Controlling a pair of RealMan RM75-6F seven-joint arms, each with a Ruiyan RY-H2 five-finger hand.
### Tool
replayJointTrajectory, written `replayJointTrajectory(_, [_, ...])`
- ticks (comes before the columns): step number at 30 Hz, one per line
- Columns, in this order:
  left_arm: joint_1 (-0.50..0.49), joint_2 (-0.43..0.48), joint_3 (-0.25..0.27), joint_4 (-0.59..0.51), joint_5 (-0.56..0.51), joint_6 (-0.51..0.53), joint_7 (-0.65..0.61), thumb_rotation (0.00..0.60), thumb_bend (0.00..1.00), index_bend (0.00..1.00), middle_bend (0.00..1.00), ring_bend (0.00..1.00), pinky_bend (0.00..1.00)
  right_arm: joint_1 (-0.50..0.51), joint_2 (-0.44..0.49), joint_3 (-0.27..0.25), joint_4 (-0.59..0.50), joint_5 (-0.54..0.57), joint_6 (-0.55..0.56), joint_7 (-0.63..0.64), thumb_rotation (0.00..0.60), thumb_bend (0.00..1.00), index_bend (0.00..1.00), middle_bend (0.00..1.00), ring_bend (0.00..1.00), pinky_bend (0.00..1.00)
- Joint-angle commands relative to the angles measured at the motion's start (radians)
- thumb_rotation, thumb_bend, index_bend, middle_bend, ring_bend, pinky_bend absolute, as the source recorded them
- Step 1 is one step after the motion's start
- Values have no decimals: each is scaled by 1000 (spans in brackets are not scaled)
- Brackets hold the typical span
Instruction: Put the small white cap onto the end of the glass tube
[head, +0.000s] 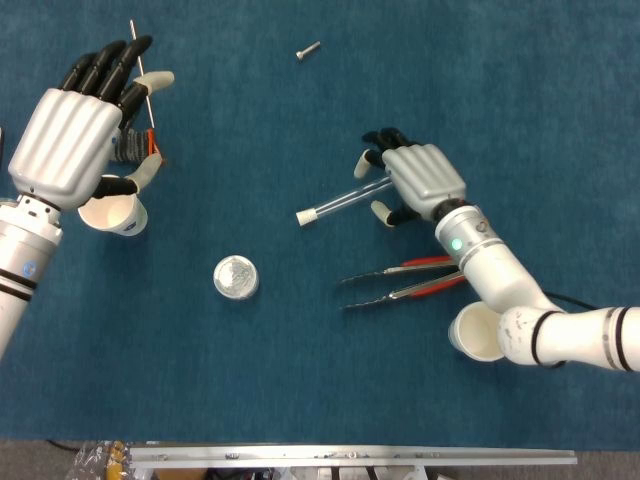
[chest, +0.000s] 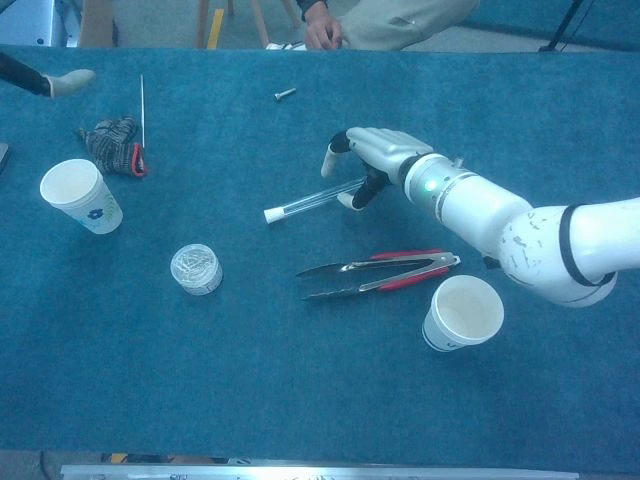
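Glass tube (head: 338, 201), small white cap (head: 304, 216) fitted, could roll once the right hand (head: 412, 180), fingers loosening, lets go; left hand (head: 75, 130) open.

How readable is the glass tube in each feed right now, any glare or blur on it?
Head view: glass tube sharp, faint highlight along it, white cap crisp against the blue cloth. Chest view: softer, tube pale but traceable, right robot hand casts a small shadow at its near end.
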Motion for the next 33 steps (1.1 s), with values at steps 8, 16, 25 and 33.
replayJointTrajectory(8, [38, -3, 5, 34, 44, 30, -46, 532, 323, 173, 0, 0, 0, -86, 142, 21, -114, -90, 45, 111, 600, 303, 317, 102, 23, 219])
replayJointTrajectory(16, [93, -50, 17, 152, 89, 99, -105, 596, 323, 191, 46, 0, 0, -250, 337, -48, -253, -272, 185, 203, 600, 329, 327, 146, 89, 220])
replayJointTrajectory(25, [194, -84, 68, 217, 139, 202, -93, 600, 323, 197, 73, 0, 0, -460, 518, -133, -346, -467, 356, 360, 600, 378, 364, 165, 104, 223])
replayJointTrajectory(33, [298, -113, 126, 233, 186, 300, -46, 542, 323, 197, 90, 0, 0, -621, 624, -192, -390, -603, 523, 425, 600, 381, 388, 187, 114, 223])
